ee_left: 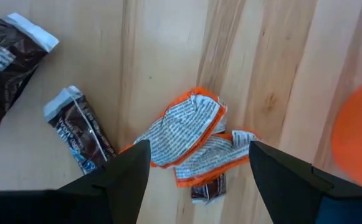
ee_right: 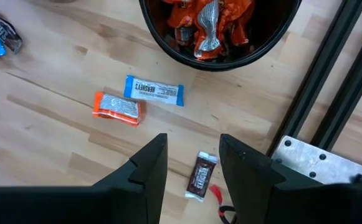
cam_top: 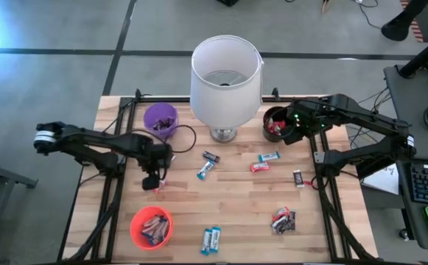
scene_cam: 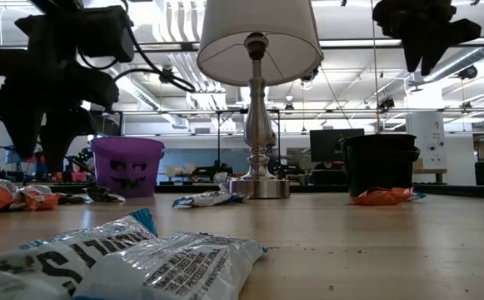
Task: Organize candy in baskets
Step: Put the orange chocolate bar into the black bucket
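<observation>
Over two orange candies [ee_left: 190,140] near the orange bowl [cam_top: 152,227], left gripper [ee_left: 196,165] hangs with fingers spread, empty; right gripper [ee_right: 193,163] hovers parted above the table beside the black bowl [ee_right: 168,46] of candy.

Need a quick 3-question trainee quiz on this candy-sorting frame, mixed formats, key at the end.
1. True or false: the left gripper hangs open over orange-wrapped candy.
2. The right gripper is nearest which basket? A purple basket B black basket C orange basket
3. Fill in: the tall thing between the purple and black baskets is a ____.

Key: 1 true; 2 B; 3 lamp
</observation>
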